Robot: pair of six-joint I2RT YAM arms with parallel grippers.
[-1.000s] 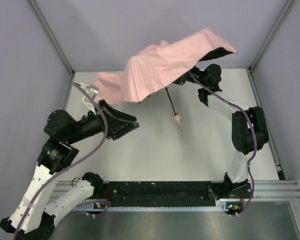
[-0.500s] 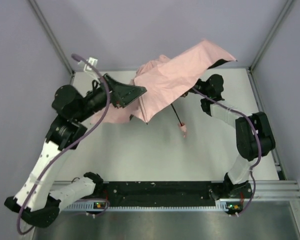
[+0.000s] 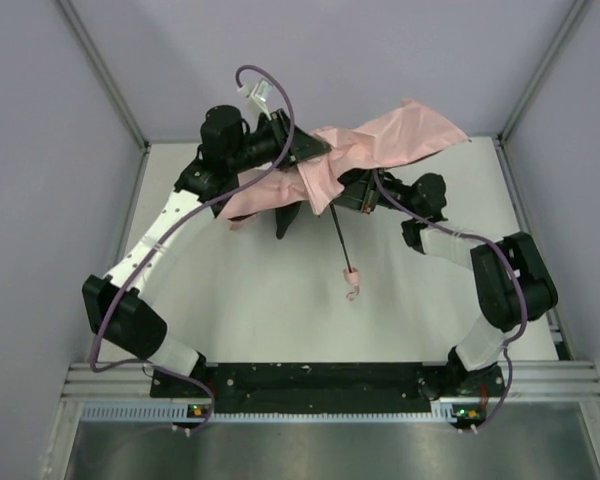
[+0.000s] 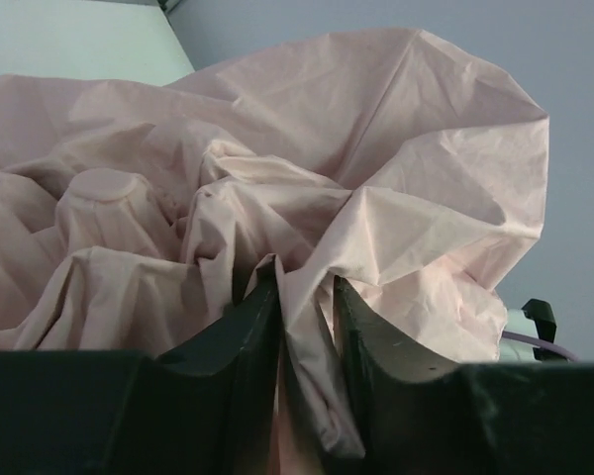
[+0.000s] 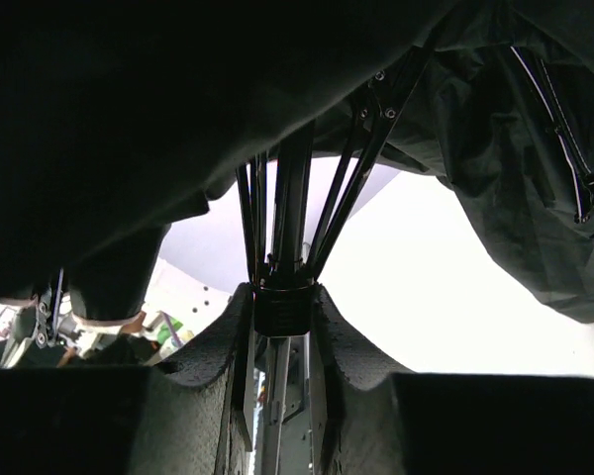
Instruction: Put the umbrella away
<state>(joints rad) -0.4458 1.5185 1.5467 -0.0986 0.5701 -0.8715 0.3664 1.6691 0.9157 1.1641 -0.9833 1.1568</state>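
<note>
from where i stood, the umbrella [image 3: 380,150] hung above the far half of the table [image 3: 240,320], around twelve o'clock, half collapsed and held by both arms. its pale pink canopy [image 3: 410,138] was rumpled. one wing stretched out toward two o'clock and a looser bunch sagged toward ten o'clock. the thin black shaft [image 3: 338,235] slanted down from under the fabric toward six o'clock. it ended in the small pink handle [image 3: 351,272], with the strap [image 3: 352,294] dangling just below it, above the middle of the table.

the left gripper [image 3: 302,150] had come in from the ten o'clock side, at the top of the canopy. in its wrist view the left gripper [image 4: 307,289] was pinched nearly closed on a fold of pink cloth. the fabric was squeezed between the two dark fingers [image 4: 247,327] and billowed up above them. a purple cable [image 3: 270,82] looped over that arm's wrist.

the right gripper [image 3: 358,190] sat under the canopy at about one o'clock. seen from its own wrist, the right gripper [image 5: 282,297] was clamped on the black collar [image 5: 282,315] on the shaft. the black ribs [image 5: 361,148] fanned upward from there into the canopy's dark underside.

no brand, label or lettering on the umbrella or the arms could be made out.

both arm bases stood on the black rail [image 3: 320,380] at six o'clock.
</note>
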